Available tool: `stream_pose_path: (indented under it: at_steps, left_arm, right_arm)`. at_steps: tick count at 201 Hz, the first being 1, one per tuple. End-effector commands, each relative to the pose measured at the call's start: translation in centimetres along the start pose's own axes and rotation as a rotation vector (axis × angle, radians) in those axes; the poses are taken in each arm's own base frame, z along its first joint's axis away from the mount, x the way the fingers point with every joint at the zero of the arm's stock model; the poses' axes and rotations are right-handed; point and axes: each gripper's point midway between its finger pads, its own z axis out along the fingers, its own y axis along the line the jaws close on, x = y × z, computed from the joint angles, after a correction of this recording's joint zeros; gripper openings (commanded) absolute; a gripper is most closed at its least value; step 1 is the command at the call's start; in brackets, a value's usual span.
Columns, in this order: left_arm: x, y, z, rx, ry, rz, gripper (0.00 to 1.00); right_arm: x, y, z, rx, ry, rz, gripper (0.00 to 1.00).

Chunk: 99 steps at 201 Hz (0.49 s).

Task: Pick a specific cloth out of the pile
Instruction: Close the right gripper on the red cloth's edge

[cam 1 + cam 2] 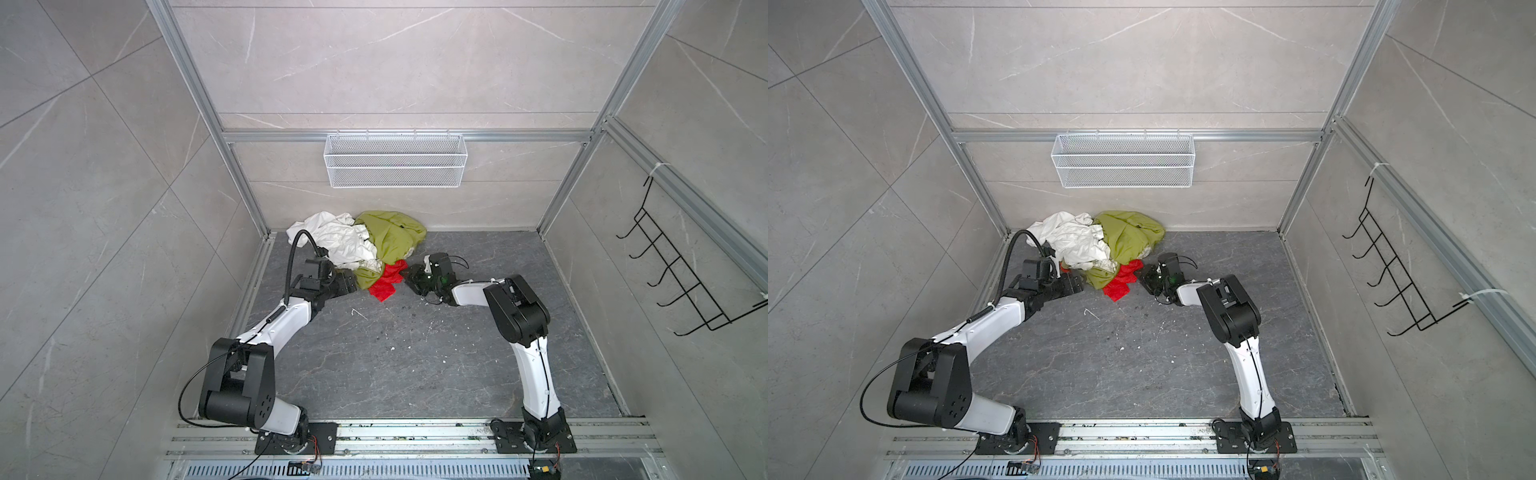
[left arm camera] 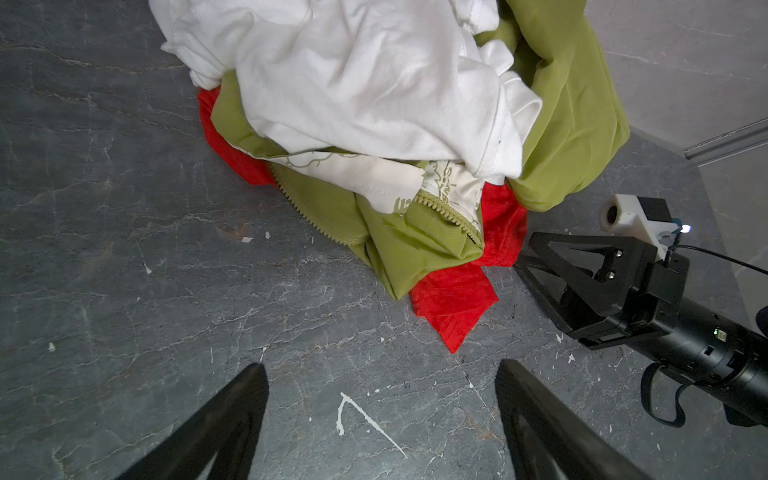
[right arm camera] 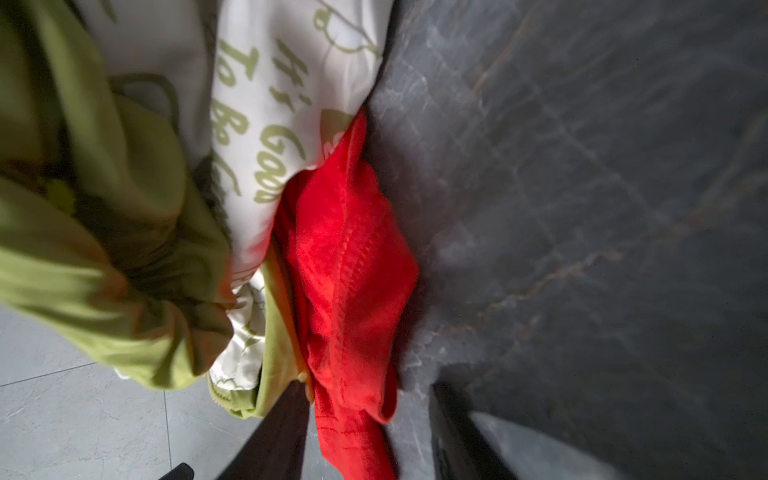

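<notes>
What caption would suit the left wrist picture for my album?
Red cloth pokes out from under the pile; right gripper close beside it.

Open floor (image 1: 415, 353) fronts the pile (image 1: 390, 241); the back wall (image 1: 498, 199) closes off its far side.

Cream fabric (image 3: 266, 124) in pile (image 3: 166, 249): "To Be", "Goo".

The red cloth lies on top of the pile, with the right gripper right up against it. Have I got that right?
Not on top. The red cloth pokes out from under the olive-green cloth at the bottom of the pile, as the left wrist view shows. The right gripper is indeed right up against it.
</notes>
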Motion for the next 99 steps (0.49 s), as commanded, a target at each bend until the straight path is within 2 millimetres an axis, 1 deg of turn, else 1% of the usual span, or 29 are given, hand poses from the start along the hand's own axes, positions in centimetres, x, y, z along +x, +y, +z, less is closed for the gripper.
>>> stream_pose_path:
  at_steps: [1, 17, 67, 99]
  left_arm:
    - [-0.9, -1.0, 0.3, 0.032, -0.013, -0.005, 0.89]
    - [-0.7, -0.9, 0.3, 0.030, -0.009, -0.006, 0.89]
    - [-0.7, -1.0, 0.2, 0.034, -0.010, -0.007, 0.89]
    - [-0.4, -0.8, 0.3, 0.028, -0.001, -0.001, 0.89]
  right_arm:
    - [0.3, -0.5, 1.1, 0.010, 0.009, 0.010, 0.48]
    - [0.4, -0.8, 1.3, 0.017, 0.007, 0.012, 0.48]
    - [0.6, -0.7, 2.3, 0.002, 0.013, 0.019, 0.47]
    - [0.9, -1.0, 2.9, 0.002, 0.019, 0.028, 0.45]
